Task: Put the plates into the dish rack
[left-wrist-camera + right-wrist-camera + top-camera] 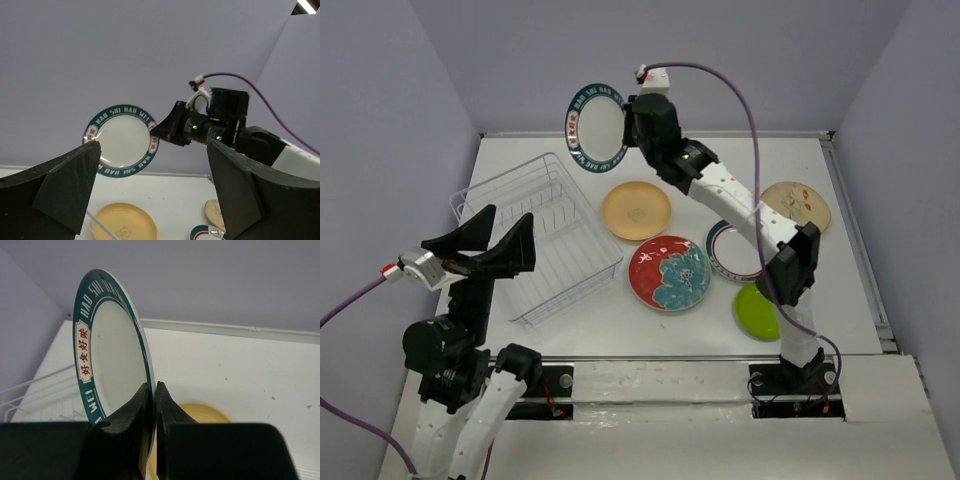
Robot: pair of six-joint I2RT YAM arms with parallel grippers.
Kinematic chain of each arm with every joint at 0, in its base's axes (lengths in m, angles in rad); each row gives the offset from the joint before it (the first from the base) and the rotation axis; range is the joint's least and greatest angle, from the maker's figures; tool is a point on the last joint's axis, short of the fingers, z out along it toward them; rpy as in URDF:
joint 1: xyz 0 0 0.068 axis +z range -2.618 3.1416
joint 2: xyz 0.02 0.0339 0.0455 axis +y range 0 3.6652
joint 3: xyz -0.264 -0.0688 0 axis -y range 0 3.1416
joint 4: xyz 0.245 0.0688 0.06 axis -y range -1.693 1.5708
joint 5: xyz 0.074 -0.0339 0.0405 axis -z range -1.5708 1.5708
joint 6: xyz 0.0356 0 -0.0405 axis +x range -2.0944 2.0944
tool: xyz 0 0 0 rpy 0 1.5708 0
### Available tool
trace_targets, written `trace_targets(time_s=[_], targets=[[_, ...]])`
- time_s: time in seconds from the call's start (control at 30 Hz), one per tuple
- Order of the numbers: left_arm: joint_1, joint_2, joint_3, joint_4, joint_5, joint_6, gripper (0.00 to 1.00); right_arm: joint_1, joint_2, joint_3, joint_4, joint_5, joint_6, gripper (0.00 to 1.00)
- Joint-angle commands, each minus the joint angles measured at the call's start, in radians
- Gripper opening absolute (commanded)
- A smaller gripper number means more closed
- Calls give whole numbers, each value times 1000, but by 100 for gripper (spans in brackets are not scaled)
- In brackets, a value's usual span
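My right gripper (628,122) is shut on the rim of a white plate with a dark teal rim (593,125), holding it upright in the air beyond the far end of the white wire dish rack (535,235). The same plate shows in the right wrist view (110,355), pinched between the fingers (135,405), and in the left wrist view (121,141). My left gripper (490,240) is open and empty over the rack's near left side. On the table lie the orange-yellow plate (636,210), the red flower plate (669,272), the second teal-rimmed plate (732,250), the lime green plate (757,311) and the beige speckled plate (797,205).
The rack holds no plates. The right arm (740,205) stretches over the teal-rimmed and green plates. A raised white ledge (720,375) runs along the near edge of the table. Grey walls close in at the back and sides.
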Motion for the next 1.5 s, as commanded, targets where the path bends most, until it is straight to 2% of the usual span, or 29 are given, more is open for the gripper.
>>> trace_targets(time_s=[0.0,0.07,0.23,0.43,0.73,1.37,1.43,1.47], targets=[[-20,-11,-34,59,-55,8,99,92,138,250,-44,253,-115,7],[-28,-21,-39,56,-72,17,99,135,239,369,-49,321,-155,7],[-46,-43,-50,47,-84,25,99,192,388,543,-23,402,-264,7],[-68,-54,-48,33,-106,36,99,238,405,492,49,410,-273,7],[-68,-60,-48,31,-107,33,99,269,471,475,48,462,-319,7],[-63,-43,-53,33,-96,27,99,318,551,437,49,444,-313,7],[-62,-43,-54,33,-96,27,99,318,563,440,68,445,-331,16],[-62,-43,-54,33,-95,27,99,327,566,440,78,447,-341,28]])
